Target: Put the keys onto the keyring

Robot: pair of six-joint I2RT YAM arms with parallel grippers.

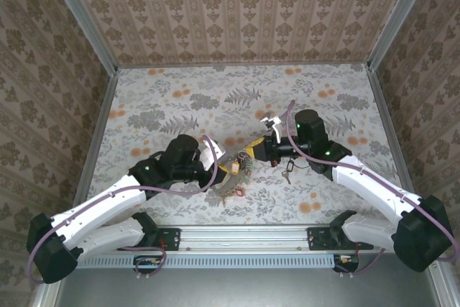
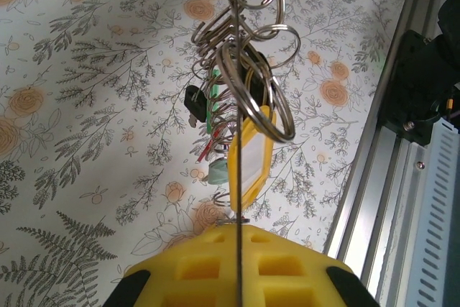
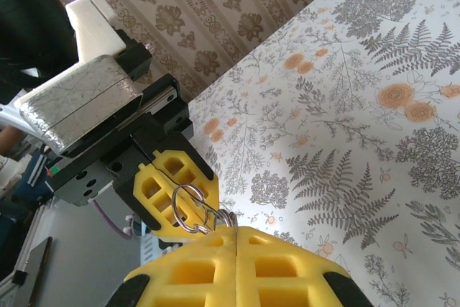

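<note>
**Both grippers clamped at the ring: thread, don't yank**

Left gripper (image 2: 238, 239): fingers pressed together on the keyring (image 2: 236, 116), seen edge-on as a thin wire running straight out from the fingertips. Right gripper (image 3: 236, 239): fingers pressed together too, apparently nipping the small split rings (image 3: 192, 212) right at the seam, nose to nose with the left.

My read is that this is the feed-on step. Keep the left clamp still, rotate the right wrist to walk the coil round, and use little pull. Keep the dangling yellow tag (image 2: 249, 152) out of the way.

From above, the ring's long axis runs lower-left to upper-right between the grippers, above the table (image 1: 180, 98). A dark key (image 1: 286, 172) sits under the right wrist; I can't tell if it's hanging or lying.
</note>
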